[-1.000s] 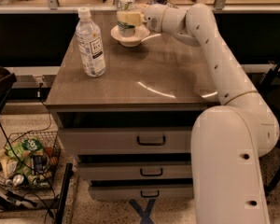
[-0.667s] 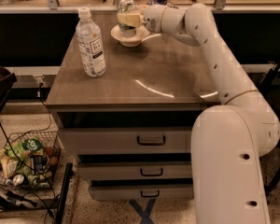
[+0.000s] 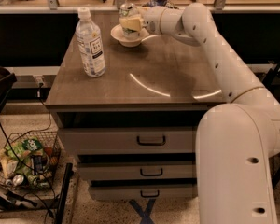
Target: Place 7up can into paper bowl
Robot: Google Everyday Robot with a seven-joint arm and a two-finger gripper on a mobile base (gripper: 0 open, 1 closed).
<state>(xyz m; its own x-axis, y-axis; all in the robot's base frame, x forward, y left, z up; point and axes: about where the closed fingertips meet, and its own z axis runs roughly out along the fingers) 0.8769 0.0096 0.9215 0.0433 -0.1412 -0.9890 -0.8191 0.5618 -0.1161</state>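
Green-white 7up can, one, clamped by gripper fingers over one paper bowl; one water bottle.

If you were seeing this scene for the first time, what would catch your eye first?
The big white arm reaching from the foreground across the table, its gripper closed on the 7up can over the paper bowl at the far edge. Next, the clear water bottle standing upright at the table's left.
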